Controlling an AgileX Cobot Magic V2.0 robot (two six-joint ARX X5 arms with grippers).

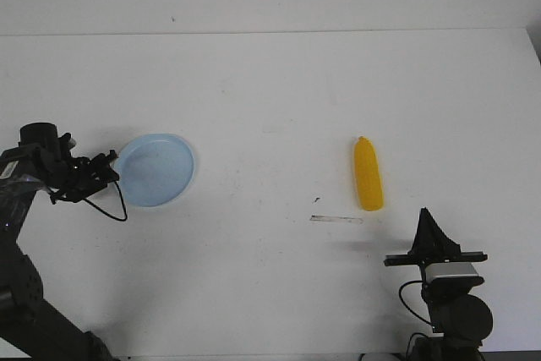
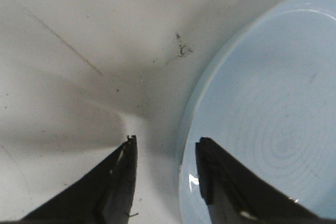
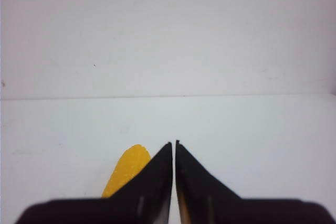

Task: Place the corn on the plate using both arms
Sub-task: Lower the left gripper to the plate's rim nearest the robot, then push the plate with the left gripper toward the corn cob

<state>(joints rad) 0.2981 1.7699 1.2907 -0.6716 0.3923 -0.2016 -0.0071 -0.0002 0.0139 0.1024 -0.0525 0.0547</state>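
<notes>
The yellow corn (image 1: 368,174) lies on the white table, right of centre, pointing away from me. The pale blue plate (image 1: 155,170) sits at the left. My left gripper (image 1: 110,168) is open at the plate's left rim (image 2: 191,109); one finger (image 2: 119,179) is over the table outside the rim and the other finger (image 2: 231,179) is over the plate (image 2: 268,108). My right gripper (image 1: 427,219) is shut and empty, raised near the front edge, in front and to the right of the corn. The corn's end (image 3: 128,169) shows beside the closed fingers (image 3: 174,143).
A thin pale strip (image 1: 336,219) lies on the table just in front and left of the corn. A small dark speck (image 1: 316,200) is near it. The table's far edge (image 1: 270,33) meets a white wall.
</notes>
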